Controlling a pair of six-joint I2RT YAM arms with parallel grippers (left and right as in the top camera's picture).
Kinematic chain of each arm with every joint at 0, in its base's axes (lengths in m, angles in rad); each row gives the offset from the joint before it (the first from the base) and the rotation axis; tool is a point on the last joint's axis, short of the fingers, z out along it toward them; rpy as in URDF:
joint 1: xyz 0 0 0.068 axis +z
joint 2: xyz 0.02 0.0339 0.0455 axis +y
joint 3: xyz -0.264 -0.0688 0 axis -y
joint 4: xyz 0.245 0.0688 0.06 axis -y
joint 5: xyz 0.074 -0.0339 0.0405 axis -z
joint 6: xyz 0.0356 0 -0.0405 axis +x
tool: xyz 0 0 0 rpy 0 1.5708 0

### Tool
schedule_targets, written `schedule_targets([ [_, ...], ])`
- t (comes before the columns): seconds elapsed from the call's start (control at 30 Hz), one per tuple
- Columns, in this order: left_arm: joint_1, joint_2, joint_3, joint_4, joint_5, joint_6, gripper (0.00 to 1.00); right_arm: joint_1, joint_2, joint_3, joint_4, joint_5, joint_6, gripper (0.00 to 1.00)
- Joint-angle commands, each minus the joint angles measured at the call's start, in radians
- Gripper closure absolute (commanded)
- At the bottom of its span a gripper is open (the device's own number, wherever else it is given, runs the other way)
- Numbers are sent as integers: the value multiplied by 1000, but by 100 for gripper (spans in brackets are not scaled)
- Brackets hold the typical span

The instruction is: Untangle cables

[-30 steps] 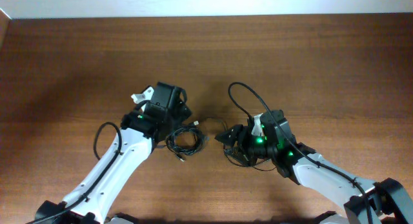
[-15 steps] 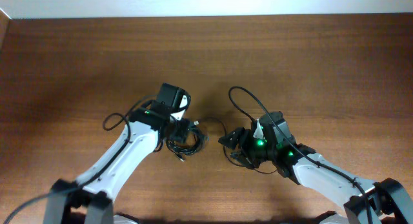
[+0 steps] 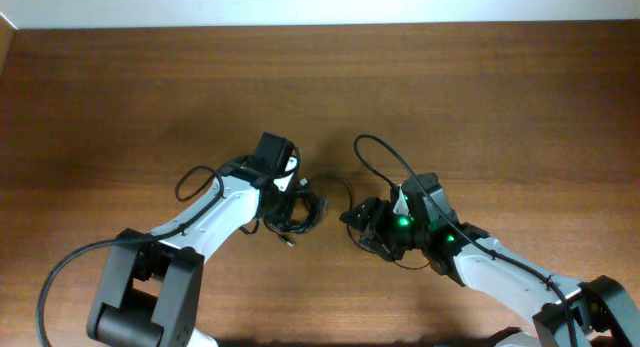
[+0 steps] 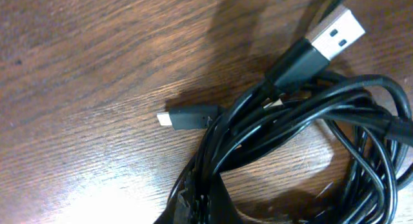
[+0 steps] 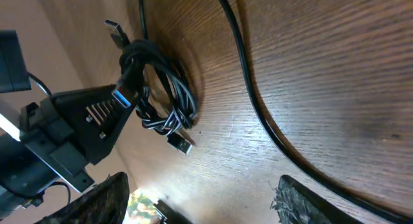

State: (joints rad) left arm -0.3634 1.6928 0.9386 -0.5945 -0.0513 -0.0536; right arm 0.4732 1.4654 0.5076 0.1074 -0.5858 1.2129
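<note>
On the brown wooden table (image 3: 120,87), the cables (image 3: 290,215) lie coiled.

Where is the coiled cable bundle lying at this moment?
Overhead, the cable bundle lies near the middle of the table, at the tip of the left gripper, with the right gripper on its other side.

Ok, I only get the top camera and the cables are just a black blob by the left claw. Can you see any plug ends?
Observer: Yes. The left wrist camera shows a wide silvery plug sticking out of the cables.
Operator: Only that one?
Observer: No, a small slim plug lies flat on the table lower down, pointing the opposite way.
Operator: Is the right claw holding something?
Observer: No. Its own camera shows the right gripper open, nothing between its jaws.
</note>
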Motion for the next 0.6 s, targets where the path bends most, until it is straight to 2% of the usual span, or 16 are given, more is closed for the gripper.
schedule_targets([
  [0.0,6,-13,19,0,25,-270,100,6,5,-2,0,22,-32,27],
  [0.07,6,-36,45,3,123,-441,100,6,5,-2,0,17,-32,27],
  [0.1,6,-45,53,13,195,-475,100,6,5,-2,0,14,-31,27],
  [0.27,6,-59,56,79,537,-485,100,6,5,-2,1,14,-31,26],
  [0.33,6,-59,56,85,606,-494,100,6,5,-2,1,14,-31,27],
  [0.43,6,-59,56,91,665,-597,100,6,5,-2,2,15,-30,27],
  [0.5,6,-59,56,116,729,-598,100,6,5,-2,14,19,-27,28],
  [0.53,6,-59,56,122,766,-597,100,6,5,-2,31,24,-27,33],
  [0.57,6,-59,56,125,792,-597,100,6,5,-2,46,31,-27,49],
])
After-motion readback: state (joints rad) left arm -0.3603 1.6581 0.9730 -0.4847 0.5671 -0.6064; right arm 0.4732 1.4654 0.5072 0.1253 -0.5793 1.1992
